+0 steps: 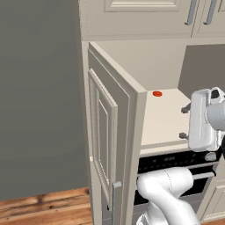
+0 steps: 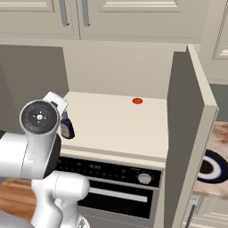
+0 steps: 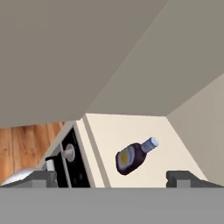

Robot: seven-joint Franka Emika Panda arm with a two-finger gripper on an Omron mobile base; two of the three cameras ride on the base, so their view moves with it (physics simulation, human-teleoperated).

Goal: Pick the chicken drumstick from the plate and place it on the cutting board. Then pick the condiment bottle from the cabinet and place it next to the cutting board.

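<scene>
Fingers [image 3: 41,178] of the gripper [image 3: 111,178] stand wide apart with nothing between them. The condiment bottle [image 3: 133,155] sits on the cream shelf of the cabinet [image 2: 116,127], just ahead of the gripper and not touching it. A small red disc [image 2: 137,101] lies farther back. The plate [image 2: 213,167] rests on the counter beside the open cabinet door [image 2: 187,133].

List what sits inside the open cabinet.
On the cabinet shelf: the condiment bottle and a small red disc nearer the back. In the right base view the arm hides only a small part of the bottle.
</scene>
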